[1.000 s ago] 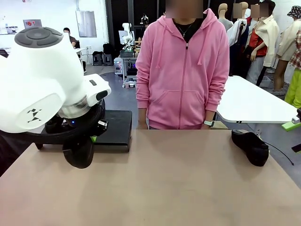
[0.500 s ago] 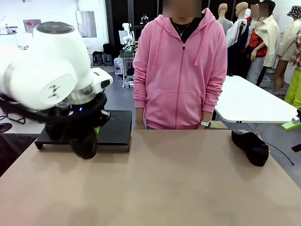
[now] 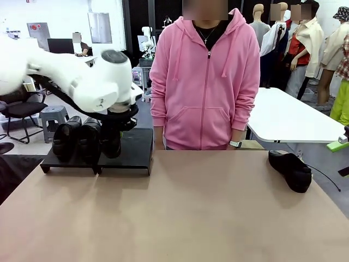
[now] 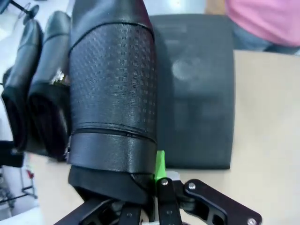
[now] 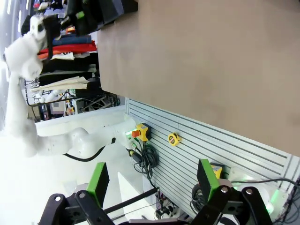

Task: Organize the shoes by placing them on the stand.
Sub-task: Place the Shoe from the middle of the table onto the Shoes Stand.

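Bright, even indoor light; soft glare on the stand.

Held shoe in left hand: black leather, upper embossed with fine dotted grain, soft sheen; sole band smoother.
Pad of that hand: bright green, rubbery look.
Two shoes just beside hand: smooth glossy black.
Stand beneath hand: matt black, dull glare.
Surface: smooth matt tan.
Lone shoe, well apart from hand: glossy black.
Arm shell: glossy white plastic.
Hoodie: pink cloth.

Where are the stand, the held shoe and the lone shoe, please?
stand (image 3: 136, 146): front view, bare right section.
held shoe (image 4: 112, 93): left wrist view, textured surface.
lone shoe (image 3: 289, 169): front view, upper.
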`<state>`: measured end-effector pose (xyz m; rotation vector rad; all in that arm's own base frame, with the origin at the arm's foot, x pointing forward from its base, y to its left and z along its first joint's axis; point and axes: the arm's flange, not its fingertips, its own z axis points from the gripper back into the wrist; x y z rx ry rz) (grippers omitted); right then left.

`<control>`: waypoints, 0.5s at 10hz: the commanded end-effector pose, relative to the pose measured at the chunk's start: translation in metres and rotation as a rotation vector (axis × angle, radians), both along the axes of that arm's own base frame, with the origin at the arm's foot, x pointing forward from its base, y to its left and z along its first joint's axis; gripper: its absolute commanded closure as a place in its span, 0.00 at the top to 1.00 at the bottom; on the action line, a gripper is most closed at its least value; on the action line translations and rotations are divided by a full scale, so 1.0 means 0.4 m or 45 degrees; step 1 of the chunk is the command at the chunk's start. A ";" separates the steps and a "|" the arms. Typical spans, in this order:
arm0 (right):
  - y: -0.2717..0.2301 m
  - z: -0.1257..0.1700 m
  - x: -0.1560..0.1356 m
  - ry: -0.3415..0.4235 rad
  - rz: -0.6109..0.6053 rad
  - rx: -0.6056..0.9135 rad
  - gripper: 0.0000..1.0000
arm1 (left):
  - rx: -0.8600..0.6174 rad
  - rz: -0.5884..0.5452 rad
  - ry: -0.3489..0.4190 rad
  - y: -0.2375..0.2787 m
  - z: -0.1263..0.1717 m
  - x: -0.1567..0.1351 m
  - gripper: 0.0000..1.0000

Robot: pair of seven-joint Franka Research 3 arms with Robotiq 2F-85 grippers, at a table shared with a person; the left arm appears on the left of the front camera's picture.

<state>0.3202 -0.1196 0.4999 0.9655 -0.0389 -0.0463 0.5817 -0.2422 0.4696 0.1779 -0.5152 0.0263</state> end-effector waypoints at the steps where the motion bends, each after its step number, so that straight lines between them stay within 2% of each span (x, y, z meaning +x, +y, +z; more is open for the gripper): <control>1: -0.002 0.008 -0.003 0.010 0.000 -0.005 1.00 | 0.006 0.019 -0.055 -0.065 -0.025 0.107 0.00; 3: -0.002 0.008 -0.003 0.010 0.000 -0.005 1.00 | 0.002 0.033 -0.024 -0.069 -0.074 0.157 0.00; 5: -0.002 0.008 -0.003 0.010 0.000 -0.005 1.00 | 0.039 0.037 0.030 -0.066 -0.098 0.165 0.00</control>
